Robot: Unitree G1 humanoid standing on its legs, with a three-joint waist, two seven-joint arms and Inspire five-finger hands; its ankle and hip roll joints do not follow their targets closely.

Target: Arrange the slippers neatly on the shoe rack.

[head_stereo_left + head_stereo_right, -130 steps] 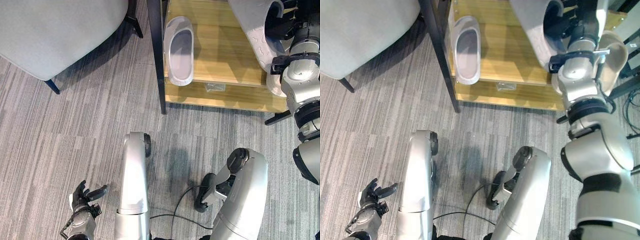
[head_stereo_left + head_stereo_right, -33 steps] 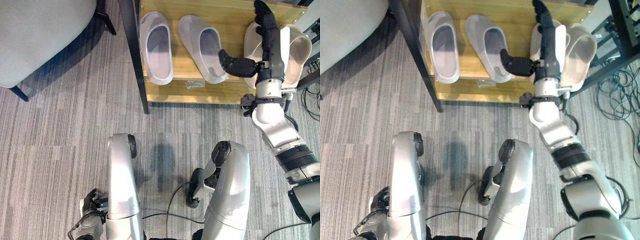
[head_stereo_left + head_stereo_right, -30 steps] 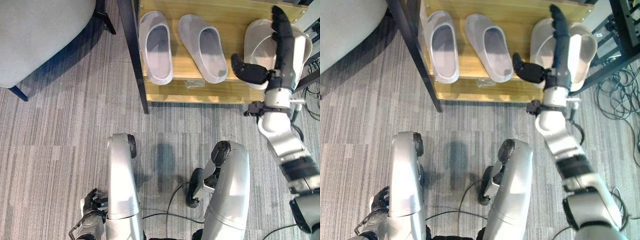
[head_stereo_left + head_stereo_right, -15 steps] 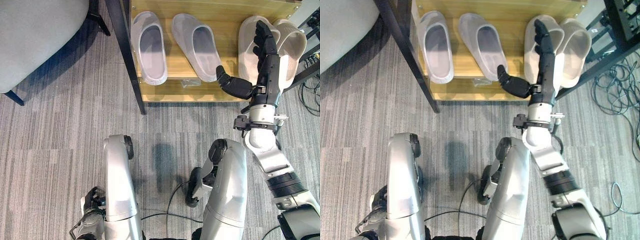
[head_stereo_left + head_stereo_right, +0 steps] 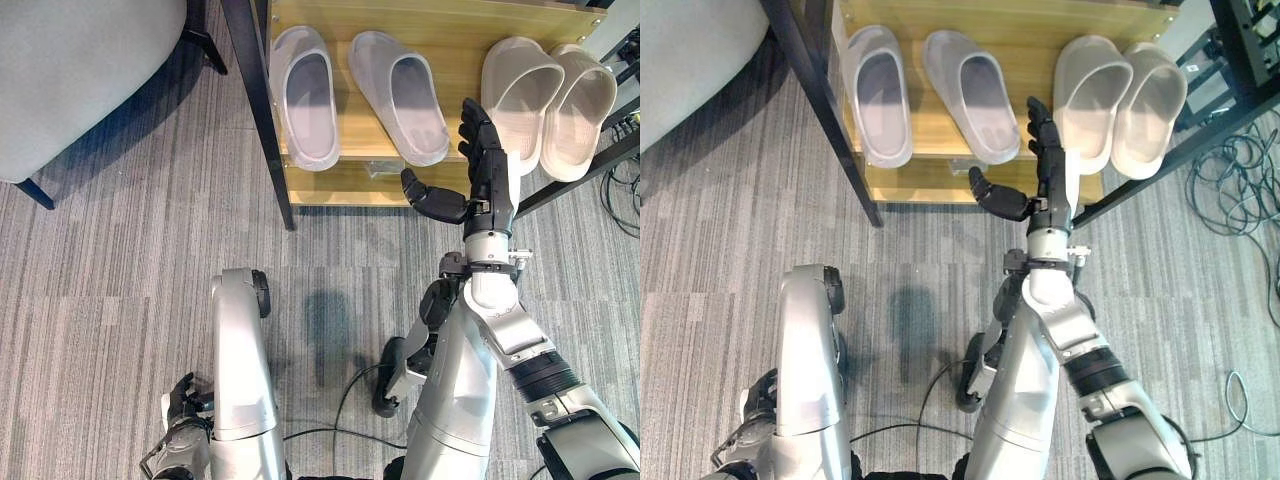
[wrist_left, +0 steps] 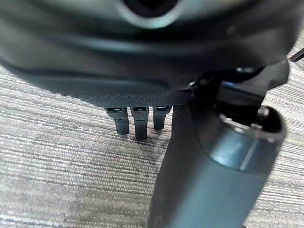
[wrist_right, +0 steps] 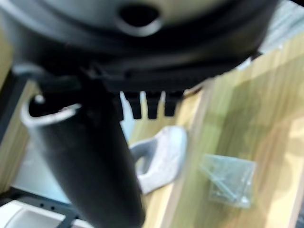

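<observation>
now that the right hand [image 5: 482,180] has drawn back empty, fingers straight, four slippers [image 5: 410,95] sit paired on the rack [image 5: 350,180] at upper frame; arranging looks done. left hand [image 5: 180,405], lower left, idles open.

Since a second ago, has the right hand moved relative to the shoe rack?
Yes. The right hand has pulled back off the beige slippers toward the robot, and now sits open at the front edge of the shoe rack.
</observation>
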